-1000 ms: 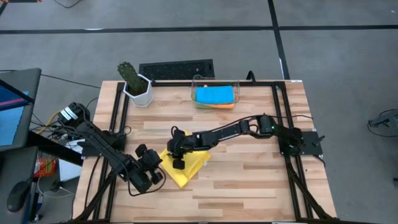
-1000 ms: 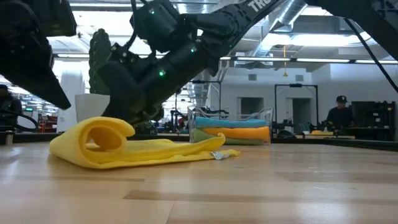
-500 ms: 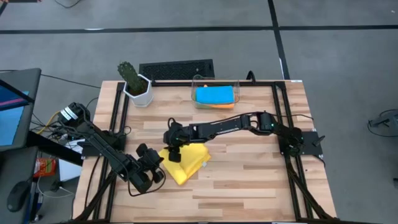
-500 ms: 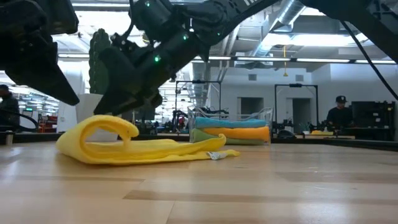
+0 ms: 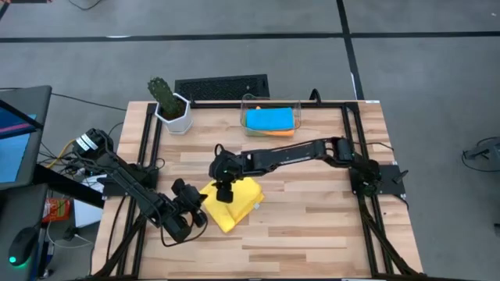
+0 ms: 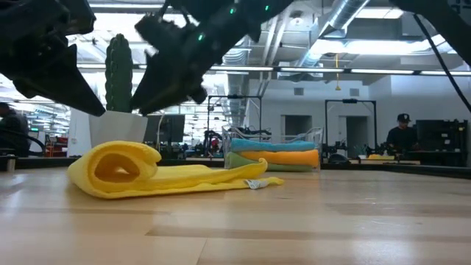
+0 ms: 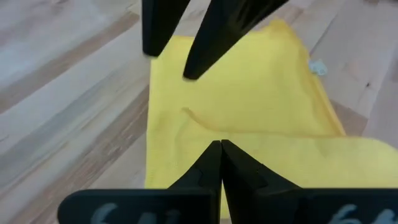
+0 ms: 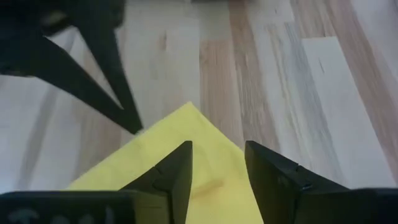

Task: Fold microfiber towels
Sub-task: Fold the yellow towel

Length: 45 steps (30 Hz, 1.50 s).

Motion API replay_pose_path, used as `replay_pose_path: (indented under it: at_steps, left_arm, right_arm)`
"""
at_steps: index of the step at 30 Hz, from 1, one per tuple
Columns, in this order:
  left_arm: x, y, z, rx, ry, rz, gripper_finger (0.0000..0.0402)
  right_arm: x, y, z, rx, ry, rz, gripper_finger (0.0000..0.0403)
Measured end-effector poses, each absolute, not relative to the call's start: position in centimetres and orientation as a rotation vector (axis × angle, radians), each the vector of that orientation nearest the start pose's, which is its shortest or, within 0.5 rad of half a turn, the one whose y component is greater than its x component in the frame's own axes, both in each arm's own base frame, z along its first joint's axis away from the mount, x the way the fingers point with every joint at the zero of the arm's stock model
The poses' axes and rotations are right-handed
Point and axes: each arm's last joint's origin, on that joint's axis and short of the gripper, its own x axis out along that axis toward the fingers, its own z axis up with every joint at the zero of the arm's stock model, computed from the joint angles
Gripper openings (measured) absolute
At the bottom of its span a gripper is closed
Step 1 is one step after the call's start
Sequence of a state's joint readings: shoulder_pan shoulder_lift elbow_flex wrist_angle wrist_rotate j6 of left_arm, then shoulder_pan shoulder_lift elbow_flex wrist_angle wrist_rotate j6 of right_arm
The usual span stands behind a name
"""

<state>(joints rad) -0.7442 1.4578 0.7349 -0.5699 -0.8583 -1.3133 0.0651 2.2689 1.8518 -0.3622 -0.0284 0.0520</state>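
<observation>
The yellow towel [image 5: 232,204] lies below the right gripper's [image 5: 224,192] parted jaws.

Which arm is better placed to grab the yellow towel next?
Probably the right: its hand hangs open directly over the yellow towel. The left hand sits shut at the towel's edge.

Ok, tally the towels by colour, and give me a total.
Yellow: 1, the yellow towel folded over on the table.
Blue: 1, the blue towel on top in the clear bin.
Orange: 1, the orange towel below it.
Green: 1, the green towel at the bottom.
Total: 4 towels.
</observation>
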Motion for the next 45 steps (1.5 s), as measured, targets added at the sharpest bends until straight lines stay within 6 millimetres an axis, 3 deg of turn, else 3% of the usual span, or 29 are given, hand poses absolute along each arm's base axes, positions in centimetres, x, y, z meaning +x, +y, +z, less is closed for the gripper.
replay_pose_path:
  at_steps: [8,14,16,21,24,27,35,45]
  left_arm:
    - [19.0,-14.1,14.6,-0.394,0.549,0.565,0.0]
    - [18.4,-13.6,13.4,-0.458,0.518,0.569,0.0]
    - [18.4,-13.6,13.2,-0.471,0.507,0.557,0.0]
    - [18.1,-13.1,12.5,-0.473,0.505,0.547,0.0]
    - [18.0,-12.6,12.1,-0.481,0.507,0.567,0.0]
    - [17.9,-12.0,11.7,-0.49,0.508,0.589,0.0]
    - [18.4,-11.1,11.2,-0.489,0.543,0.578,0.0]
    - [18.4,-11.0,11.2,-0.483,0.568,0.572,0.0]
  right_arm:
    - [48.0,4.1,23.8,0.103,0.832,0.074,0.017]
    - [44.3,7.8,25.8,0.226,0.789,0.277,0.0169]
    - [42.7,9.4,25.2,0.26,0.764,0.276,0.0169]
    - [38.8,13.3,20.3,0.28,0.696,0.182,0.0169]
    - [38.2,15.8,18.7,0.198,0.585,0.224,0.0168]
    - [38.3,17.5,16.1,0.096,0.618,0.213,0.0165]
    - [40.3,18.8,13.1,0.011,0.637,0.152,0.0142]
    - [40.7,18.8,12.8,-0.165,0.682,0.038,0.0121]
